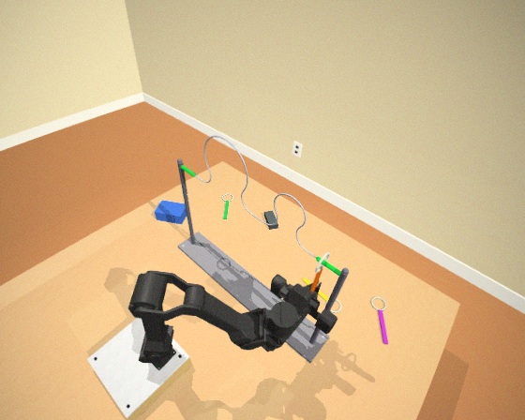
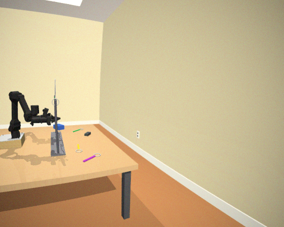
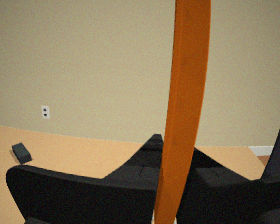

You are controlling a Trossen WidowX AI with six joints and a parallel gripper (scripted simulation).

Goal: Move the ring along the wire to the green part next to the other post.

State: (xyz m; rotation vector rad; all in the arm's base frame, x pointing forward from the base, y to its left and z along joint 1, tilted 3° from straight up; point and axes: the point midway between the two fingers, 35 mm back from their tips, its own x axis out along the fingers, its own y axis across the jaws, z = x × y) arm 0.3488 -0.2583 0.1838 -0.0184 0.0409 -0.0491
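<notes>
Pale yellow walls (image 1: 375,103) (image 2: 192,76) (image 3: 90,60) meet in a corner above an orange-brown floor (image 1: 84,187) (image 2: 162,187).
White baseboard (image 1: 75,124) (image 2: 162,155) (image 3: 262,150) edges the floor; a two-socket outlet (image 1: 297,149) (image 2: 138,134) (image 3: 45,112) sits low on one wall, and a wooden table (image 1: 398,291) (image 2: 106,147) (image 3: 100,155) has a dark near-right leg (image 2: 126,195) beneath a bright ceiling panel (image 2: 68,1).

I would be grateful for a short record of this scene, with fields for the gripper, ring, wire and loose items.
gripper: closed on the orange handle
ring: white, around the green part nearer the magenta wand
wire: grey, curving between two posts, green at both ends
loose wands: green, yellow, magenta
blocks: blue, dark
</notes>
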